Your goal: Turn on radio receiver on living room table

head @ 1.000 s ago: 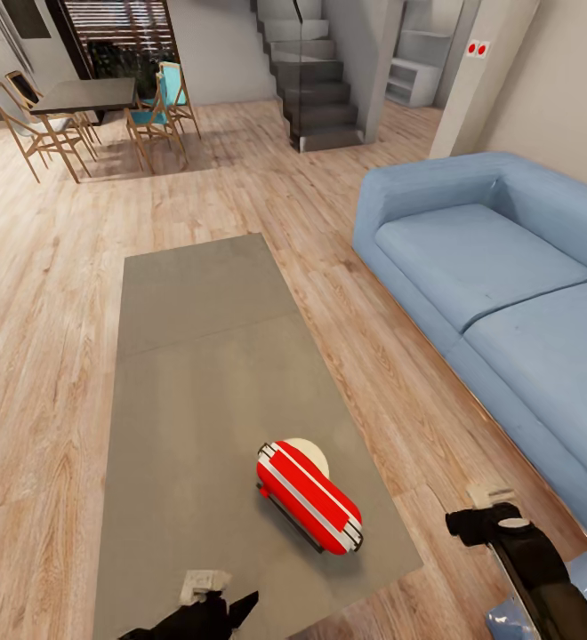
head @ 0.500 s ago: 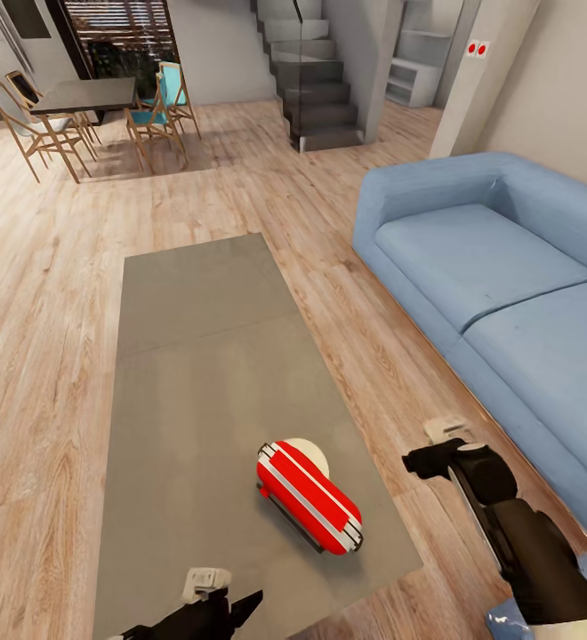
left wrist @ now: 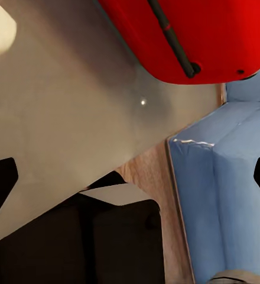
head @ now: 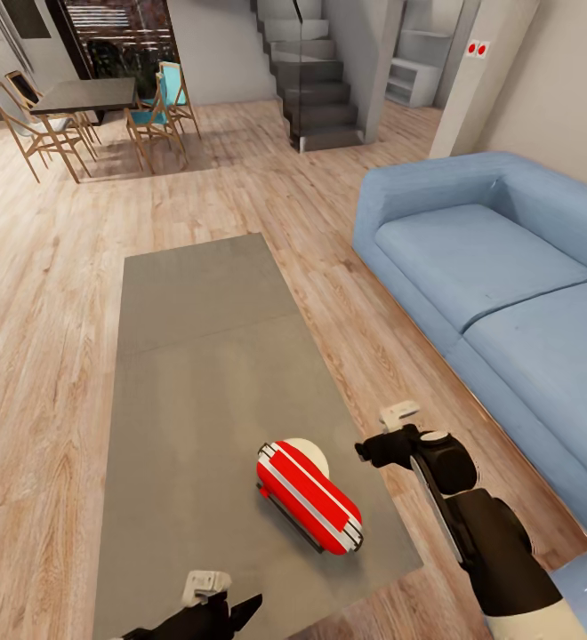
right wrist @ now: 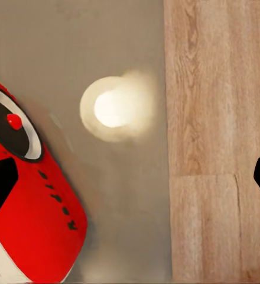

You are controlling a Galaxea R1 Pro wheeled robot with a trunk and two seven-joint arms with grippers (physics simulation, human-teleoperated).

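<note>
The red radio receiver (head: 309,498) with white trim stands upright near the close right corner of the long grey table (head: 205,356). My right gripper (head: 365,449) hovers at the table's right edge, just right of the radio, and is open. In the right wrist view its dark fingertips (right wrist: 1,184) stand wide apart, with the radio (right wrist: 35,231) and its round black dial (right wrist: 9,127) under one of them. My left gripper (head: 240,610) sits low at the table's near edge. It is open, and the radio's red body (left wrist: 195,35) and thin handle lie beyond it.
A blue sofa (head: 507,293) runs along the right, with a strip of wooden floor (head: 391,373) between it and the table. A pale round light reflection (right wrist: 112,109) glows on the tabletop beside the radio. A dark dining table with chairs (head: 89,93) and stairs (head: 316,89) stand far back.
My right arm has swung left and forward, from over the floor by the sofa to the table's right edge beside the radio. The left gripper and the radio have stayed put.
</note>
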